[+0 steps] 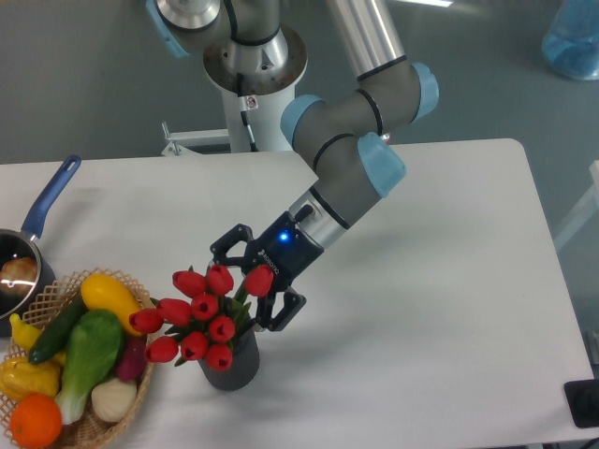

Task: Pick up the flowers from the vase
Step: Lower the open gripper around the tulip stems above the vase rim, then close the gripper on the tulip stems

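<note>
Flowers (201, 316): red tulip bunch, standing in vase (231, 363), lower left of centre on white bench (421, 309). Claw (245, 285): fingers spread apart, holding nothing, set against upper right side of bunch, one tulip head between them. Wicker basket (89, 426) of produce: lower left corner. Blue-handled pan (33, 234): left edge.

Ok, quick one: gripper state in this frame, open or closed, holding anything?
Gripper: open, fingers spread on either side of the top of the flowers, holding nothing yet; the flowers sit in the vase.
</note>
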Motion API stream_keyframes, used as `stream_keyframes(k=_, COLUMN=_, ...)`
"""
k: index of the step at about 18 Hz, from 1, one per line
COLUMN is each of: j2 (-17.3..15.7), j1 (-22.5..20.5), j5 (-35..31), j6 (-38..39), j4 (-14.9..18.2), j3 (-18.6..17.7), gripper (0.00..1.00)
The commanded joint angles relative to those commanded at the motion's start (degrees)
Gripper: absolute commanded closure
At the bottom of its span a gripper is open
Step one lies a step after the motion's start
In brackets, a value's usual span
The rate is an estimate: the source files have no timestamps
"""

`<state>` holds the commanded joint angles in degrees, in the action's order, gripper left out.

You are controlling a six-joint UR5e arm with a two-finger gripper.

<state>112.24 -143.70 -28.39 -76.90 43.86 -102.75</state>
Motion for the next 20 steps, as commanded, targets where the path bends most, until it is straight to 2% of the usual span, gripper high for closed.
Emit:
stream_keyframes(k=8, j2=1.8, j1=1.1, j5=0.7, j6=0.0, j4=0.0, j3=1.6, gripper=0.00)
stream_keyframes(k=15, j2=1.9, j1=1.0, j5=1.1, j6=-0.1, j4=0.0, j3=1.5, gripper=0.01)
stream_keyframes(k=20, j2=1.8, j1=0.7, j5=4.7, j6=-0.1, j4=0.0, j3=1.4, gripper=0.15)
